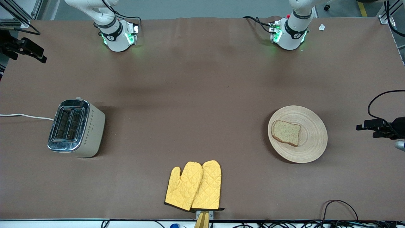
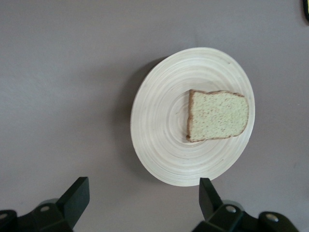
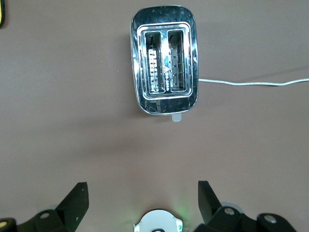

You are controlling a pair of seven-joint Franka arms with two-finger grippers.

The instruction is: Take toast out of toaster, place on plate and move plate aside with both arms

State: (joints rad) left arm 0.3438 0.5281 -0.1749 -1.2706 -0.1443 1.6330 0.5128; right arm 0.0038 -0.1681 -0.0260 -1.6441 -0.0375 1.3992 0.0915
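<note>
Across nearly the whole front view, a flat brown table (image 1: pixel 202 95), matte and faintly creased, with grey floor showing past its upper edge and a tangle of cables along the lower edge

At centre right of the front view, the plate (image 1: pixel 311 141): round, pale beige, wood-like, ringed with fine concentric grooves. On it, off centre toward the middle of the table, the toast (image 1: pixel 286 132): squarish, speckled brown, darker crust along its edges, lying flat and close to the rim on one side. Same pair seen from above in the left wrist view, plate (image 2: pixel 159 125) under toast (image 2: pixel 217 116)

At centre left of the front view, a chrome-topped cream toaster (image 1: pixel 76 128) with two slots and a white cord trailing off the frame's left edge; also in the right wrist view, toaster (image 3: pixel 164 60). At lower centre, two yellow quilted oven mitts (image 1: pixel 194 186), overlapping, close to the table's near edge

Along the top of the front view, both arm bases, green lights glowing, left arm moving, right arm waiting. Left gripper (image 2: pixel 145 193) up over bare table just beside the plate, jaws spread wide, holding nothing. Right gripper (image 3: pixel 142 193) up over bare table near the toaster, jaws likewise spread and holding nothing
</note>
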